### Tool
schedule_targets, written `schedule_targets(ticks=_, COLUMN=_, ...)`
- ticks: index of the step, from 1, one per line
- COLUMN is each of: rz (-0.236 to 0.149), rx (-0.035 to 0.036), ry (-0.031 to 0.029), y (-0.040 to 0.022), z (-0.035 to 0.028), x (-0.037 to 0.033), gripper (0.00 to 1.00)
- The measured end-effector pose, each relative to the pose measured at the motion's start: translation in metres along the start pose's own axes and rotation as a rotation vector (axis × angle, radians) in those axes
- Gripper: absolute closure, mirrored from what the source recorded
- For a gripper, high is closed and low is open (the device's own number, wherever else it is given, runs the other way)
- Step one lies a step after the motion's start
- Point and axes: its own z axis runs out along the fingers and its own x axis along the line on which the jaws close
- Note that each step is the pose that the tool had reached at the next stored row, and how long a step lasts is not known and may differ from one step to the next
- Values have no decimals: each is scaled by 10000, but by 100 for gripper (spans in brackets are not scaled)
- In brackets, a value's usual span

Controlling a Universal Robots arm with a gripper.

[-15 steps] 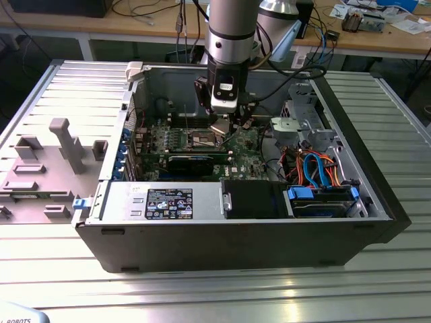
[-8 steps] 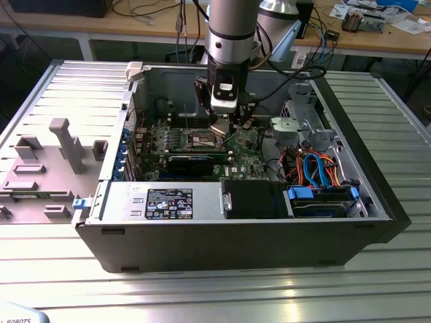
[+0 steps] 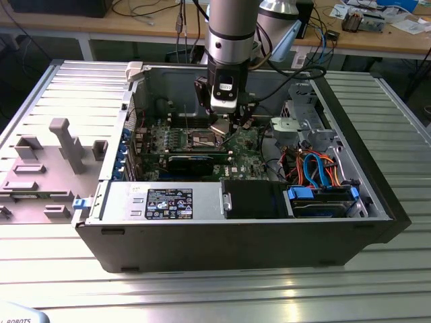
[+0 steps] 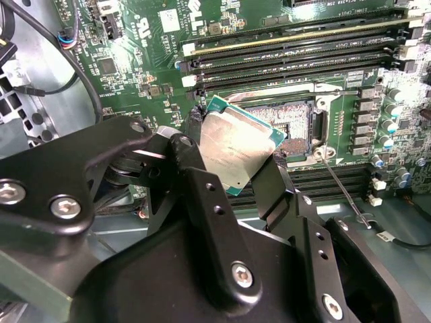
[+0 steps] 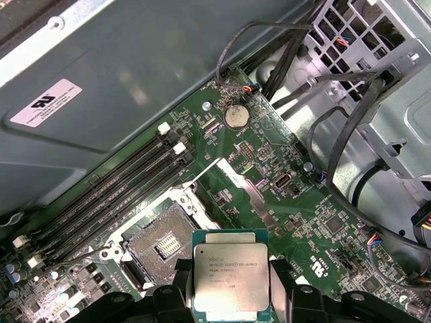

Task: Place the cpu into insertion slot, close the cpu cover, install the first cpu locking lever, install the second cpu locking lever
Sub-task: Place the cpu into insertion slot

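Currently | gripper [image 4: 234,153] clenched on the chip [image 5: 230,279], held near the socket [image 5: 165,242], not seated | socket bare, cover [image 5: 246,192] standing open | nothing finished: seating, cover closing, both levers [image 4: 343,192] left.

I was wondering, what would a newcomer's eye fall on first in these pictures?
Most likely the cpu, held by its edges in the gripper over the green board. Beside it in the first wrist view lies the insertion slot, dark-centred and empty. In the exterior view, the open computer case sits on a ribbed metal table.
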Motion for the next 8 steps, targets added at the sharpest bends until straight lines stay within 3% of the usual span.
schedule_targets(ticks=8, rz=37, rx=0, ry=-2, y=0, z=2, x=0, gripper=46)
